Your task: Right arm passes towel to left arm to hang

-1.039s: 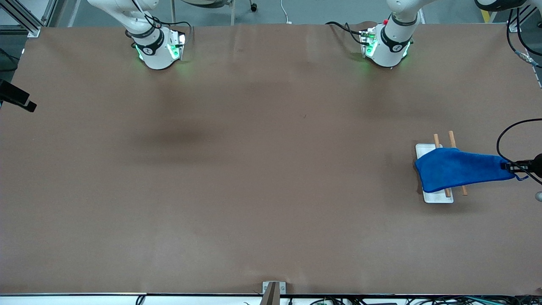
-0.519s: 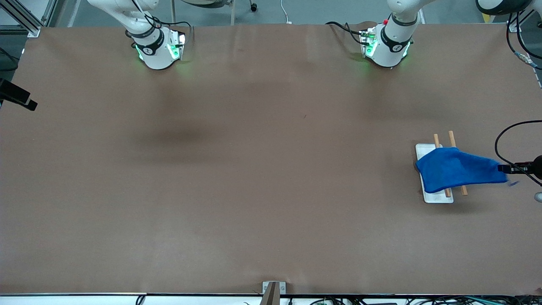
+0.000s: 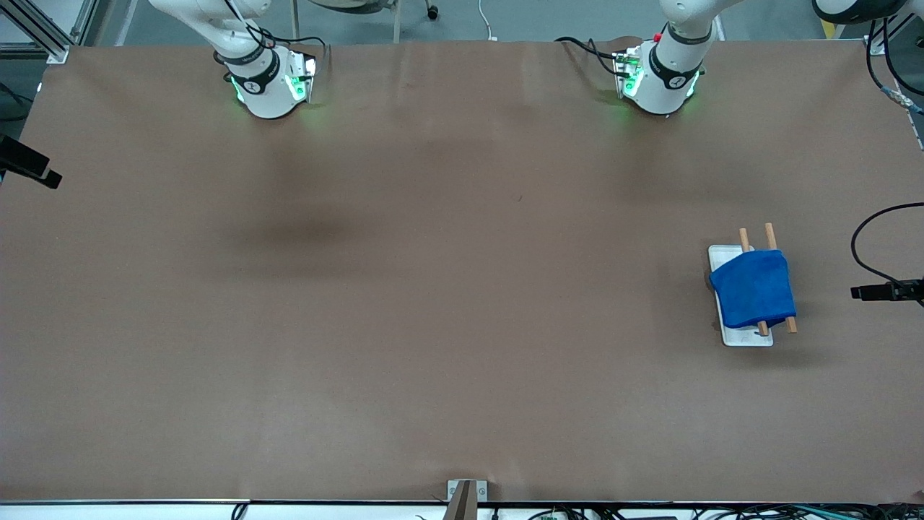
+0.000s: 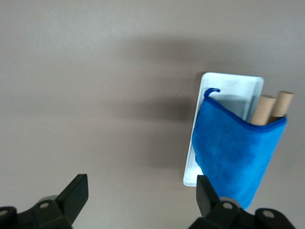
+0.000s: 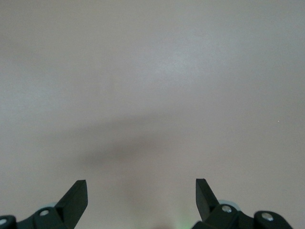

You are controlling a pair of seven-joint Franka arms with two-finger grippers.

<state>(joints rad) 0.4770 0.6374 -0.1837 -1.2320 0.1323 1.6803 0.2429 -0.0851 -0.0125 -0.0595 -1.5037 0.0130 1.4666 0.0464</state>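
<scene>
Towel [image 3: 753,287] is draped over the two wooden rails [image 3: 770,235] of the small white-based rack [image 3: 724,253], near the table edge at the left arm's end, roughly midway between the robots' edge and the front-camera edge. Bright blue cloth hangs down both sides of the rails, and the rail ends poke out at both ends. In the left wrist view the towel [image 4: 236,150] sags over the rack base [image 4: 238,86], with its little hem loop visible at one corner.

Left gripper [image 3: 866,292] hovers over the table edge at the left arm's end, beside the rack and well apart from the towel. Its fingers [image 4: 74,193] are spread wide with nothing between them.

Right gripper [image 5: 141,191] is visible at the far left edge of the front view; its wrist view shows only bare table below. Its jaws are wide apart and empty too. The right arm waits.

Step judgement: hanging looks done, with the towel on the rack and no gripper touching it, so this is the release and retreat phase for the left arm.

Next move likely calls for the left arm to pull clear and go to rest without snagging the cloth. The drape looks slightly lopsided, with more cloth on the side nearer the right arm's end, so it might slide if bumped. No regrasp seems needed.
</scene>
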